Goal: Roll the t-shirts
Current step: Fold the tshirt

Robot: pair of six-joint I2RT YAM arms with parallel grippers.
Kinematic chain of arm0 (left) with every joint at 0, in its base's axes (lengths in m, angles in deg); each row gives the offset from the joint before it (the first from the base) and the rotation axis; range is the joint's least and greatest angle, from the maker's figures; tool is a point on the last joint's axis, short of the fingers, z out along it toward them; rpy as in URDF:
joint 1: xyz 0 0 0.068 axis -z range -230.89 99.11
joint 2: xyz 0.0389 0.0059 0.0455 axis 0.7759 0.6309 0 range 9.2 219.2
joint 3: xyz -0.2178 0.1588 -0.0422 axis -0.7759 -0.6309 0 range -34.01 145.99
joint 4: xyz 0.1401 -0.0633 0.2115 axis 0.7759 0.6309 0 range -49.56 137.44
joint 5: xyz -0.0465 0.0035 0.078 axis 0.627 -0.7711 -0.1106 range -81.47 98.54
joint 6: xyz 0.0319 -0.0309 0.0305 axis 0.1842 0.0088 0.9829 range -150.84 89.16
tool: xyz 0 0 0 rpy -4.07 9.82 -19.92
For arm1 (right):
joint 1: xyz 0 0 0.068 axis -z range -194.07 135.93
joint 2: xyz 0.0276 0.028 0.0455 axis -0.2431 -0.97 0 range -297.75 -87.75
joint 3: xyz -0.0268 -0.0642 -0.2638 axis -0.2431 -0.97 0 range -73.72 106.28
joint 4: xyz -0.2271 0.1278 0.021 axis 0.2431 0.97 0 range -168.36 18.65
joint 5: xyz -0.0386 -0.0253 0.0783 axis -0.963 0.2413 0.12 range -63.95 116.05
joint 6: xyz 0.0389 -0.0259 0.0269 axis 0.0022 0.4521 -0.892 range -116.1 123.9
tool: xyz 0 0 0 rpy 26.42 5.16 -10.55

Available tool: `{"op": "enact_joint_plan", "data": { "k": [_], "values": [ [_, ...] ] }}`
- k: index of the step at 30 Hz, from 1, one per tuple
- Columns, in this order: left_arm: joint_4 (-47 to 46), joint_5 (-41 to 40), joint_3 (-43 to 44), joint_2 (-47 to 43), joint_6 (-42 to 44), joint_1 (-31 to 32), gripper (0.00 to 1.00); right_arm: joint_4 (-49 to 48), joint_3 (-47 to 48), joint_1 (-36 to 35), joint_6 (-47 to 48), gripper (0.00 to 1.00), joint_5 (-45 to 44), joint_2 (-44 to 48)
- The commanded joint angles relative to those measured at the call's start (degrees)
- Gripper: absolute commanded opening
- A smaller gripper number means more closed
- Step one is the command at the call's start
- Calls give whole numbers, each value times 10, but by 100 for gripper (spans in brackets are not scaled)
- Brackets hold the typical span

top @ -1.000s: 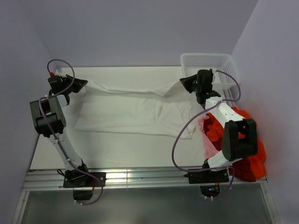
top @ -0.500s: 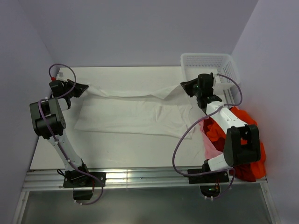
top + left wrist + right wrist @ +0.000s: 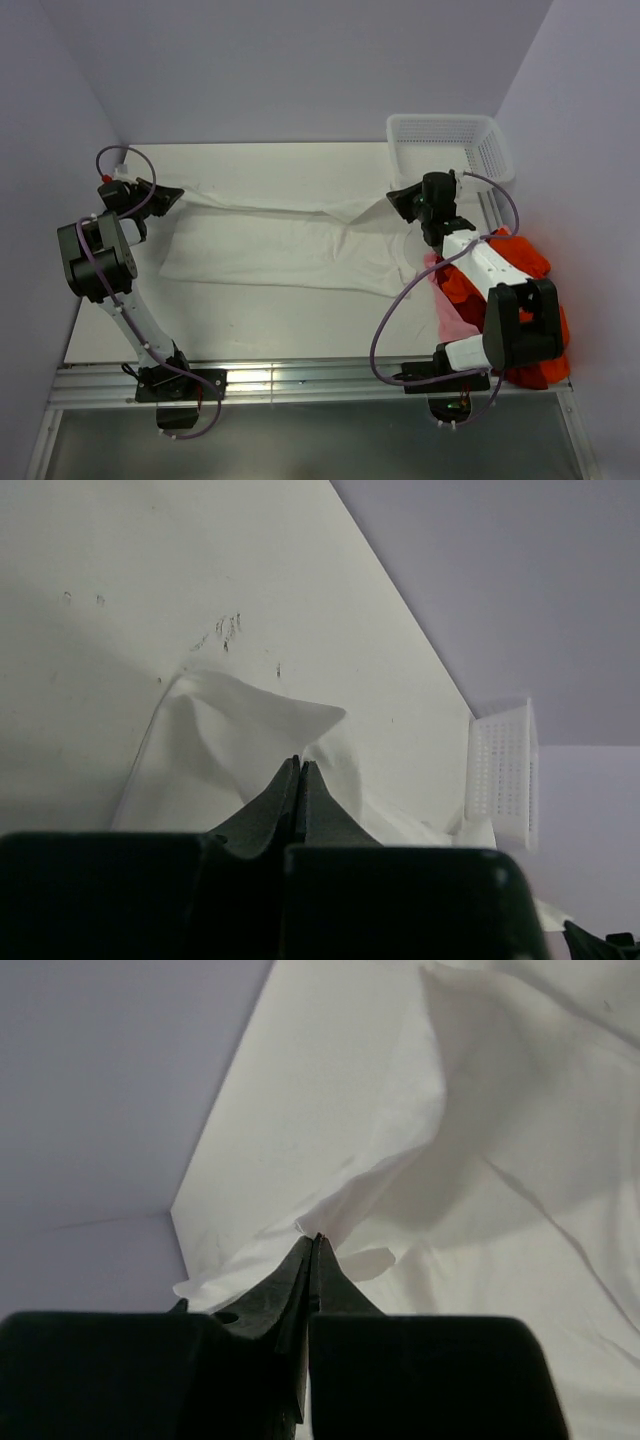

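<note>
A white t-shirt (image 3: 290,245) lies spread across the middle of the table, its far edge lifted and stretched between both grippers. My left gripper (image 3: 172,193) is shut on the shirt's far left corner; in the left wrist view (image 3: 299,762) the white cloth (image 3: 240,735) bunches at the tips. My right gripper (image 3: 395,196) is shut on the far right corner, and the right wrist view (image 3: 316,1239) shows the cloth (image 3: 470,1160) pinched there. A heap of orange-red t-shirts (image 3: 520,300) lies at the right edge, beside the right arm.
A white mesh basket (image 3: 450,145) stands at the back right corner, just behind my right gripper; it also shows in the left wrist view (image 3: 505,770). Purple walls close in the table at the back and sides. A pink cloth (image 3: 445,300) lies beside the orange heap.
Both grippers have moved a little toward the near side, pulling the shirt's far edge tauter. The shirt's right part has drawn straighter.
</note>
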Motion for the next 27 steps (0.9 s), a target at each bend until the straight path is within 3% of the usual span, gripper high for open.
{"op": "enact_joint_plan", "data": {
  "k": [1,27],
  "values": [
    [-24,16,-12,-35,3,-3,0,-16,-30,-10,0,0,-18,26],
    [48,58,-44,-14,51,-4,4,-17,-167,-32,4,0,-62,68]
  ]
}}
